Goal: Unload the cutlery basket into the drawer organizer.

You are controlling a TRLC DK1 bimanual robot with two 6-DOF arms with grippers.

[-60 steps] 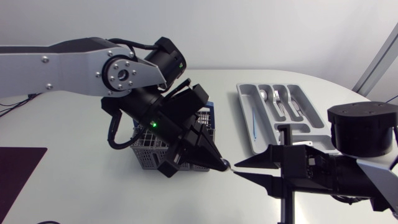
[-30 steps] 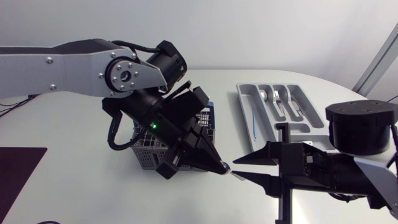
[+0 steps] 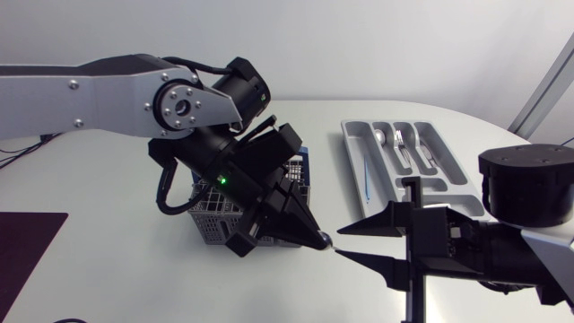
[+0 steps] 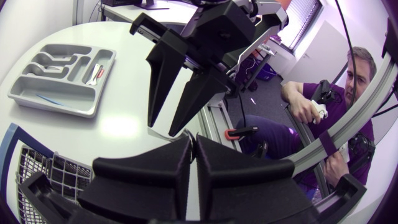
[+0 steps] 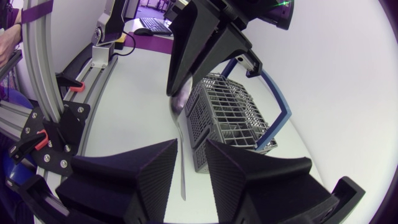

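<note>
Your left gripper pinches the silver metal spoon by its bowl at frame centre. The handle points between the right gripper's partly open fingers, looks like a handover. Grey wire cutlery basket centre-left, grey plastic drawer organizer upper right.

Table: white rounded top, lying under soft, even light.
Mat: dark purple, lying at the table's left edge.
</note>
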